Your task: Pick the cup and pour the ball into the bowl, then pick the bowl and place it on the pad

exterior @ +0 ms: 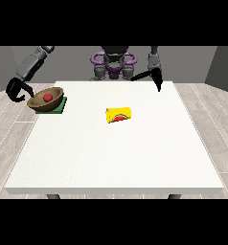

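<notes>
A brown bowl [45, 101] rests tilted on the green pad [58, 108] at the table's far left. A red ball [48, 97] lies inside it. The hand at the view's left [14, 91] is at the bowl's left rim, its black fingers curled onto the rim. The yellow cup [119, 114] lies on its side near the table's middle, showing red at its lower edge. The hand at the view's right [158, 81] hangs over the table's far edge with straight fingers pointing down, holding nothing.
The white table [116, 158] stretches wide towards the camera in front of the cup. The robot's torso [113, 64] stands behind the far edge. Wooden floor surrounds the table.
</notes>
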`<control>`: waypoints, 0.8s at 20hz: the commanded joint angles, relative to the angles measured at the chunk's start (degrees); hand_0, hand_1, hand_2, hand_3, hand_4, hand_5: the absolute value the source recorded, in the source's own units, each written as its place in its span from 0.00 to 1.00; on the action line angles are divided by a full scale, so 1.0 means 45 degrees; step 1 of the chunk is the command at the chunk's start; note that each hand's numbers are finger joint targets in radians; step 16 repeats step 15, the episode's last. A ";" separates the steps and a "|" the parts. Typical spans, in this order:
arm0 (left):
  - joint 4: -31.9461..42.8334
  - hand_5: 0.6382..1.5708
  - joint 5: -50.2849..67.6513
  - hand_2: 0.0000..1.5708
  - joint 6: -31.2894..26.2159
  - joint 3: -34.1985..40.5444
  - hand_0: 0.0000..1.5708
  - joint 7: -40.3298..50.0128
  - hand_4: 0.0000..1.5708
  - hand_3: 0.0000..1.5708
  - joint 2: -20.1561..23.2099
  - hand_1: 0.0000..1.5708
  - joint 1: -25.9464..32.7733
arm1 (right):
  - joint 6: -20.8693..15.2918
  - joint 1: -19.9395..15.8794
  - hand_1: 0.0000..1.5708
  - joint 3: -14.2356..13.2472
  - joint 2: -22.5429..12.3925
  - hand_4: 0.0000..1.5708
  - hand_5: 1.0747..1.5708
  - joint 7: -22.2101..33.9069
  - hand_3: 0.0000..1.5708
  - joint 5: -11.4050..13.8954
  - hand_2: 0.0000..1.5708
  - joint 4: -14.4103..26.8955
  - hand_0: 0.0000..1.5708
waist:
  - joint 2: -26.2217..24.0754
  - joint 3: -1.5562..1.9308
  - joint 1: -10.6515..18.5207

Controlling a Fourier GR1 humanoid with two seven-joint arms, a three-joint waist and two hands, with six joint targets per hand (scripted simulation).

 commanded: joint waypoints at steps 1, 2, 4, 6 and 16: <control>-0.1107 0.99 -0.0031 0.00 0.0157 0.0089 0.00 -0.0331 0.00 0.00 0.0129 0.00 0.0225 | -0.0153 -0.0407 0.12 -0.0309 -0.1139 0.00 0.84 -0.0345 0.27 -0.0011 0.30 0.0072 0.12 | 0.1331 0.0012 -0.0055; -0.0591 0.99 0.0371 0.00 -0.0585 0.0061 0.00 0.0175 0.00 0.00 0.0342 0.00 0.0185 | -0.0939 -0.0247 0.00 0.0032 -0.0526 0.00 0.82 0.0357 0.21 0.0259 0.27 0.0132 0.00 | -0.0059 -0.0011 0.0403; -0.1161 0.99 -0.0162 0.00 -0.0126 -0.0374 0.00 0.0227 0.00 0.00 -0.0006 0.00 0.0560 | -0.0748 -0.0649 0.00 -0.0060 -0.0958 0.00 0.83 0.0336 0.15 0.0244 0.26 0.0113 0.00 | 0.0381 0.0001 0.0212; -0.1041 0.99 0.0001 0.00 -0.0245 -0.0118 0.00 0.0502 0.00 0.00 0.0125 0.00 0.0571 | -0.0377 -0.0590 0.00 0.0005 -0.1098 0.00 0.82 0.0670 0.13 0.0265 0.24 0.0141 0.00 | 0.0009 -0.0005 0.0014; 0.0501 1.00 0.0115 0.00 0.0054 0.0058 0.00 0.0050 0.00 0.00 -0.0324 0.00 0.0969 | 0.1992 -0.1528 0.00 -0.0452 -0.2532 0.00 0.86 0.2450 0.18 -0.0516 0.12 -0.0248 0.00 | -0.1642 -0.0048 -0.0635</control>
